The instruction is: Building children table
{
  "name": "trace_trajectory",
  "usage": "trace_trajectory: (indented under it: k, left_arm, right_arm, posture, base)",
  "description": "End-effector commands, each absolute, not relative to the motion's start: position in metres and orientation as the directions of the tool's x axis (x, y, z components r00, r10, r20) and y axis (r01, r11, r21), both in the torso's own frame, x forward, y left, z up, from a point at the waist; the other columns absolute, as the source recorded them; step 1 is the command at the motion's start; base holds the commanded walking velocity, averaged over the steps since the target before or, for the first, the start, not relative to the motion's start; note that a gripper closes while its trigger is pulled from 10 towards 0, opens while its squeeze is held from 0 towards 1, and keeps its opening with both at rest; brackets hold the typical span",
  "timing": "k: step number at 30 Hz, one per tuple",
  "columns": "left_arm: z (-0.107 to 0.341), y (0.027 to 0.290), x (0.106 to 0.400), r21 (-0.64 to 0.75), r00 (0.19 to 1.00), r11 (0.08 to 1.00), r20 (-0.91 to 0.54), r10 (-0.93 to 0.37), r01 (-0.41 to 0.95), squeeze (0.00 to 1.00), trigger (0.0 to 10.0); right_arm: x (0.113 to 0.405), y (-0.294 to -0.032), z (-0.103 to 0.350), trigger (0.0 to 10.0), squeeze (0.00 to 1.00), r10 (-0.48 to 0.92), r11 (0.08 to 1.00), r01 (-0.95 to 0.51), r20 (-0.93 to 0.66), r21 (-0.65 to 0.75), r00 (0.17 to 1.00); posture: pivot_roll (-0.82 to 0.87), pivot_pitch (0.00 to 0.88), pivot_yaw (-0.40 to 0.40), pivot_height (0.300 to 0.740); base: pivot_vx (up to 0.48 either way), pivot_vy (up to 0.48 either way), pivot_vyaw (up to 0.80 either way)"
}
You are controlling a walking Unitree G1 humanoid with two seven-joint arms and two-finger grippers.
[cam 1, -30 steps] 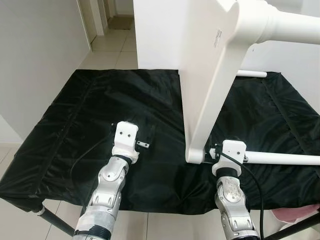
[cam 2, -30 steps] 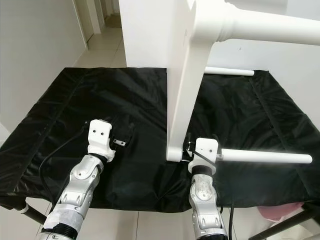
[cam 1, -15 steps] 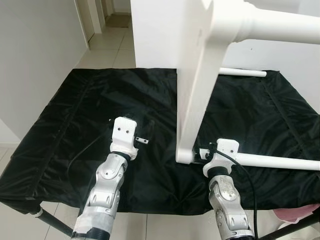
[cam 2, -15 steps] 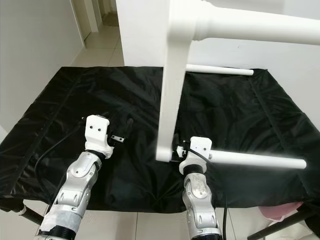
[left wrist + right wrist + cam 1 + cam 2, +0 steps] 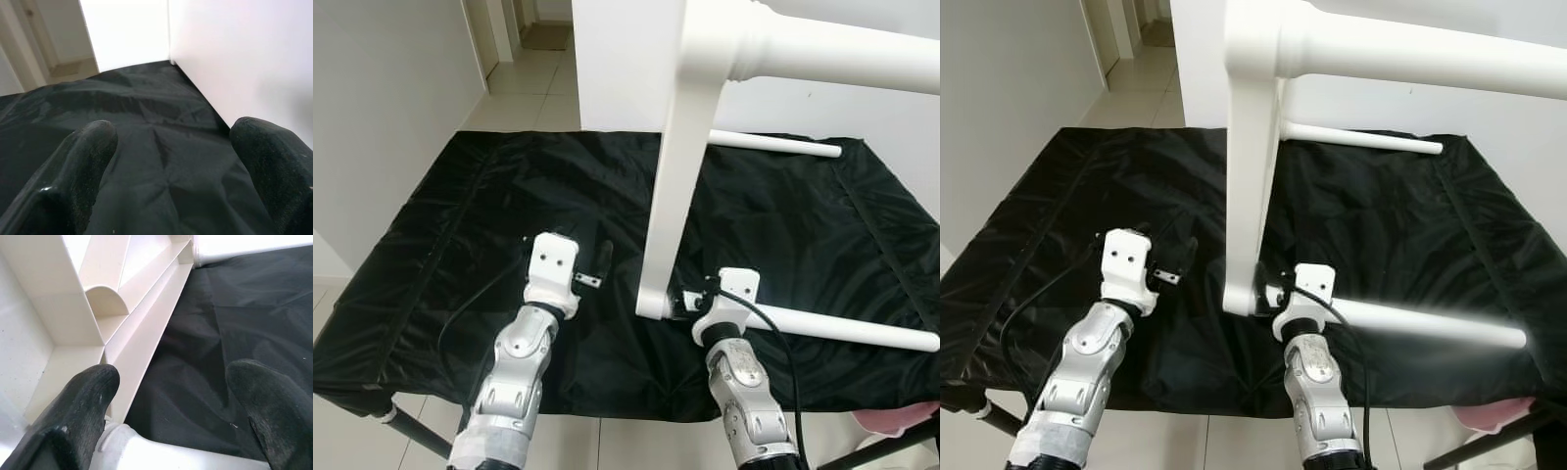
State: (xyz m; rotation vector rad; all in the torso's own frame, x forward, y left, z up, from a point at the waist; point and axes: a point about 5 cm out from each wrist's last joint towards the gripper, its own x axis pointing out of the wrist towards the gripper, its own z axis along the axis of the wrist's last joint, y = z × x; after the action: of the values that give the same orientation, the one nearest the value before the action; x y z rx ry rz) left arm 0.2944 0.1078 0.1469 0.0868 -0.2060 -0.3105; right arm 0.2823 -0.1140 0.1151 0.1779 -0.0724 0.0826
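The white children's table top (image 5: 677, 186) stands on its edge on the black cloth (image 5: 489, 235). Its round white legs point to the right: an upper leg (image 5: 842, 54), a lower leg (image 5: 842, 328) just above the cloth, and a far leg (image 5: 773, 144) behind. My right gripper (image 5: 171, 382) is open at the top's bottom corner, where the lower leg joins; the ribbed underside (image 5: 122, 308) lies just ahead of its fingers. My left gripper (image 5: 176, 142) rests open over the cloth, left of the top, with nothing between its fingers.
The cloth covers a low stand whose front edge (image 5: 607, 411) runs just before my arms. A white wall (image 5: 382, 117) is on the left, and a tiled passage (image 5: 533, 69) leads away at the back. Something pink (image 5: 901, 416) lies at the lower right.
The table top has swung round and its bottom corner has slid left, so I now see its thin edge. My right gripper moved left with that corner. The left gripper stayed put.
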Motion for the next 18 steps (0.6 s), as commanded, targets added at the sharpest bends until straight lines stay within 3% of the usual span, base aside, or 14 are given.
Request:
trace_trajectory:
  k: [1, 4, 5, 6, 7, 8, 9, 13, 18]
  left_arm:
    - [0.146, 0.107, 0.292, 0.115, 0.928, 0.943, 0.176, -0.328, 0.312, 0.00, 10.0]
    - [0.142, 0.107, 0.274, 0.136, 0.853, 0.861, 0.127, -0.506, 0.490, 0.00, 10.0]
    - [0.142, 0.107, 0.274, 0.136, 0.853, 0.861, 0.127, -0.506, 0.490, 0.00, 10.0]
    - [0.139, 0.108, 0.264, 0.148, 0.794, 0.795, 0.076, -0.603, 0.589, 0.00, 10.0]
    - [0.139, 0.108, 0.264, 0.148, 0.794, 0.795, 0.076, -0.603, 0.589, 0.00, 10.0]
    - [0.138, 0.109, 0.255, 0.157, 0.738, 0.733, 0.036, -0.674, 0.662, 0.00, 10.0]
    - [0.138, 0.109, 0.255, 0.157, 0.738, 0.733, 0.036, -0.674, 0.662, 0.00, 10.0]
    - [0.148, 0.110, 0.241, 0.154, 0.613, 0.601, -0.038, -0.789, 0.784, 0.00, 10.0]
    - [0.151, 0.108, 0.241, 0.155, 0.607, 0.596, -0.035, -0.794, 0.788, 0.00, 10.0]
  right_arm:
    - [0.283, -0.102, 0.114, 10.0, 0.00, 0.129, 0.972, -0.140, 0.069, 0.187, 0.989]
    - [0.290, -0.096, 0.114, 10.0, 0.00, 0.158, 0.968, -0.168, 0.068, 0.186, 0.985]
    - [0.290, -0.096, 0.114, 10.0, 0.00, 0.158, 0.968, -0.168, 0.068, 0.186, 0.985]
    - [0.293, -0.093, 0.114, 10.0, 0.00, 0.177, 0.966, -0.186, 0.068, 0.177, 0.982]
    - [0.293, -0.093, 0.114, 10.0, 0.00, 0.177, 0.966, -0.186, 0.068, 0.177, 0.982]
    - [0.295, -0.089, 0.113, 10.0, 0.00, 0.195, 0.963, -0.204, 0.067, 0.174, 0.979]
    - [0.295, -0.089, 0.113, 10.0, 0.00, 0.195, 0.963, -0.204, 0.067, 0.174, 0.979]
    - [0.301, -0.077, 0.111, 10.0, 0.00, 0.249, 0.951, -0.256, 0.060, 0.172, 0.967]
    - [0.302, -0.074, 0.111, 10.0, 0.00, 0.258, 0.949, -0.265, 0.059, 0.173, 0.964]
  posture:
    - [-0.04, 0.017, 0.036, 0.740]
    - [-0.03, 0.018, 0.034, 0.740]
    - [-0.03, 0.018, 0.034, 0.740]
    - [-0.02, 0.018, 0.029, 0.740]
    - [-0.02, 0.018, 0.029, 0.740]
    - [-0.02, 0.020, 0.028, 0.740]
    - [-0.02, 0.020, 0.028, 0.740]
    - [-0.01, 0.020, 0.025, 0.740]
    - [0.00, 0.021, 0.025, 0.740]
  base:
    - [0.000, 0.000, 0.00]
    - [0.000, 0.000, 0.00]
    - [0.000, 0.000, 0.00]
    - [0.000, 0.000, 0.00]
    - [0.000, 0.000, 0.00]
    - [0.000, 0.000, 0.00]
    - [0.000, 0.000, 0.00]
    - [0.000, 0.000, 0.00]
    - [0.000, 0.000, 0.00]
